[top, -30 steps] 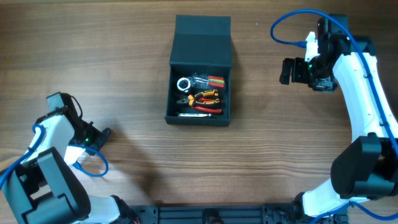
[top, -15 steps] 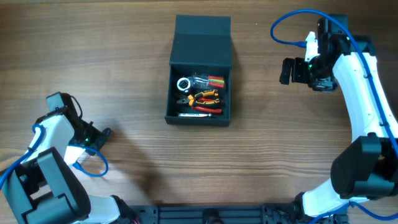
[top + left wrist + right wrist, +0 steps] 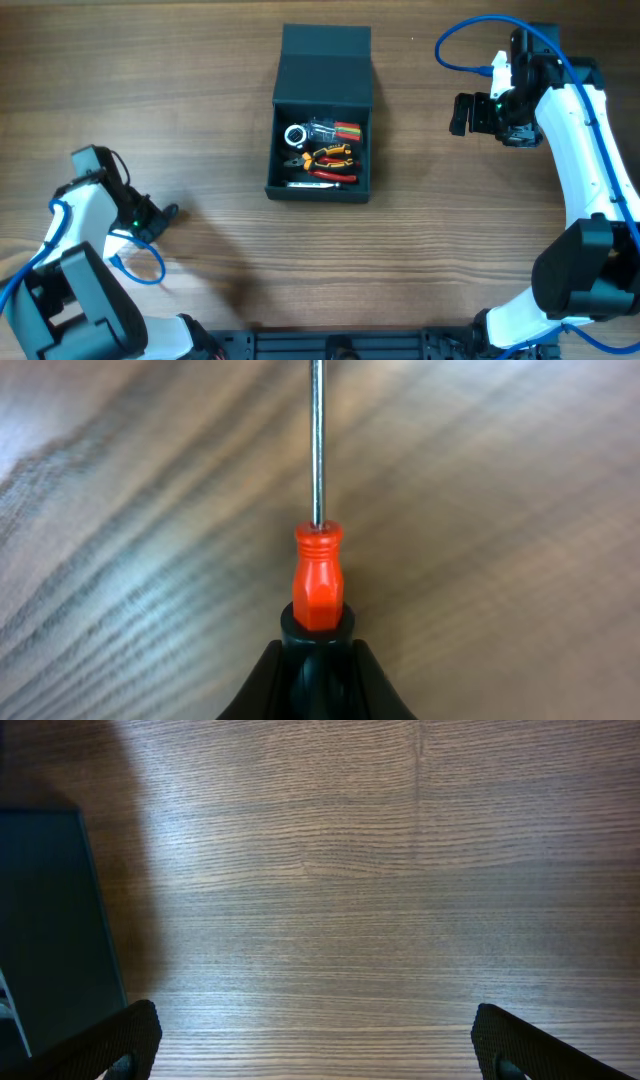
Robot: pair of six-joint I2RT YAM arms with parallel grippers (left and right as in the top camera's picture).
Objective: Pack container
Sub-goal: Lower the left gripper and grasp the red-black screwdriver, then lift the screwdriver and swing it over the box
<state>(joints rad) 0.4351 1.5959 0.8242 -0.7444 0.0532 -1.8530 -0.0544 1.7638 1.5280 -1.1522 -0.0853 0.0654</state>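
The left gripper (image 3: pixel 152 214) has shifted a little, its jaws squeezing the small orange-handled metal screwdriver (image 3: pixel 318 575). I think it goes next into the open dark teal-grey square box (image 3: pixel 318 190) mid-table. The right gripper (image 3: pixel 460 113) hangs near the box, jaws wide apart. The screwdriver's tip is cut off.

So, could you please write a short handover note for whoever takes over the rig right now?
Left end effector: shut on an orange-handled screwdriver, at the near-left of the table, apart from the container.
Right end effector: open, empty, over bare wood just right of the container.
Container: mid-table, lid flapped open.
Done: red-and-yellow pliers and other small tools are inside.
Left: probably put the screwdriver in, then close the lid.
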